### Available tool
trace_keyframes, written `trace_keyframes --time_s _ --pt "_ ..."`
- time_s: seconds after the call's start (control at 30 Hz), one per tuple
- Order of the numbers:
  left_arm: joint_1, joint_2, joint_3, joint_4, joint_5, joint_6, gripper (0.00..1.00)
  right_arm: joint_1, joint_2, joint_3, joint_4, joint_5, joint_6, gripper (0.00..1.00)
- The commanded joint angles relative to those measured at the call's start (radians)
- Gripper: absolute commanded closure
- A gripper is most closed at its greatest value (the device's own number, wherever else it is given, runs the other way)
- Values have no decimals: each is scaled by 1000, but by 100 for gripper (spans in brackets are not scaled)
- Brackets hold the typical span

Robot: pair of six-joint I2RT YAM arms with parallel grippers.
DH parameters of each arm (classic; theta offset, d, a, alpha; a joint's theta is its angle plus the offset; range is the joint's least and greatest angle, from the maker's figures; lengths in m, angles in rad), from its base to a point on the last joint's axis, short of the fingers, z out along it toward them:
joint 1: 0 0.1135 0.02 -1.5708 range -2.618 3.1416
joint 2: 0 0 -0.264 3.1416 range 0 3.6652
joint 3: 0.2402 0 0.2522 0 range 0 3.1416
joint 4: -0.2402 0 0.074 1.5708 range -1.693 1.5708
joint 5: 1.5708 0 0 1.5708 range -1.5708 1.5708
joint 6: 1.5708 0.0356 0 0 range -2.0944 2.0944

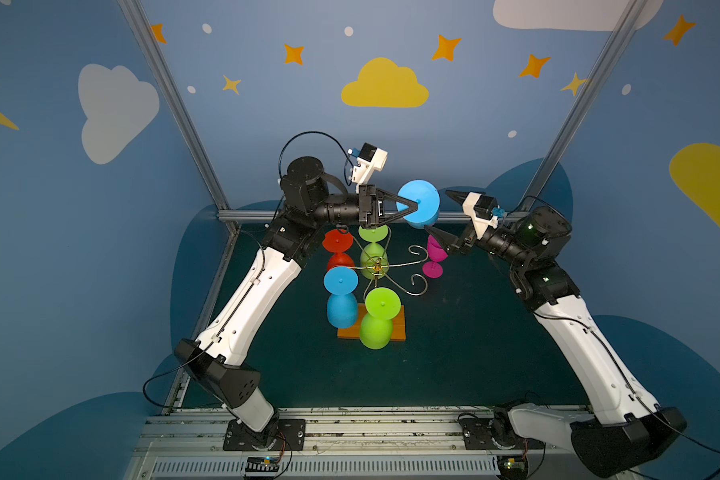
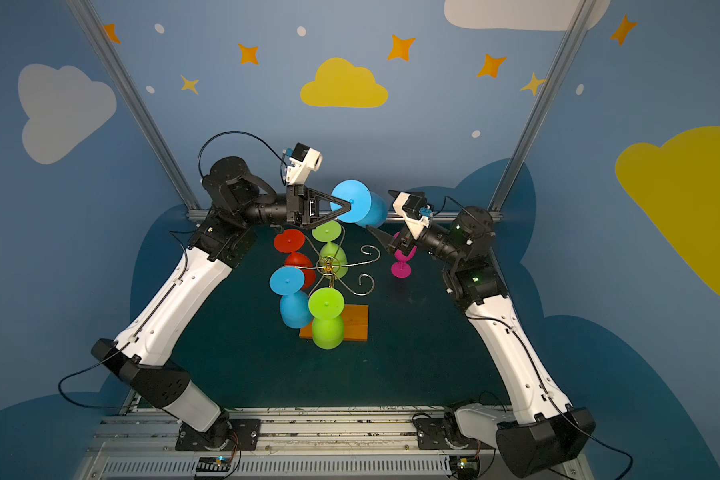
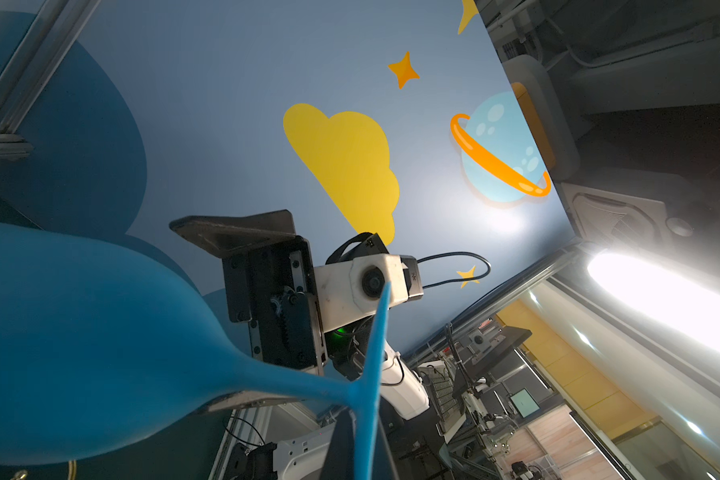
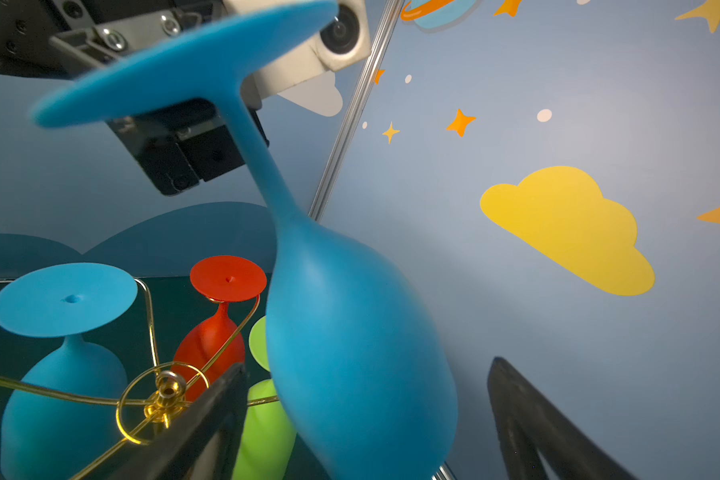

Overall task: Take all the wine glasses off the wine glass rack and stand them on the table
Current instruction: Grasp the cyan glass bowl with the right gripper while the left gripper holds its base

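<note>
the left gripper point(image 1: 414, 203) is clamped on the foot of the blue wine glass point(image 1: 427, 193), held up clear of the wine glass rack point(image 1: 378, 266), which stands at its seven o'clock in both top views. the right gripper point(image 1: 438, 212) has its jaws wide apart, flanking the glass's bowl from three o'clock.

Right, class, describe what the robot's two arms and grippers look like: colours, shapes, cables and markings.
The left arm and right arm have white curved shells between black joints, with a thin black cable along each shell. The left gripper and right gripper each have two black, pointed fingers on open triangular frames. A white camera block with a blue plug sits at each wrist.
</note>
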Motion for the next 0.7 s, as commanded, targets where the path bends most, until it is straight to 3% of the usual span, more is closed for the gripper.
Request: trace_keyframes --time_s 0.0,0.47,0.67 --pt "4 -14 1 46 27 -20 97 6 30 57 18 -51 -11 11" --pt "4 -22 -9 89 42 -53 97 62 122 121 -34 -95 -10 12" --pt "4 -21 -10 112 47 -63 97 68 113 109 -38 -65 6 18"
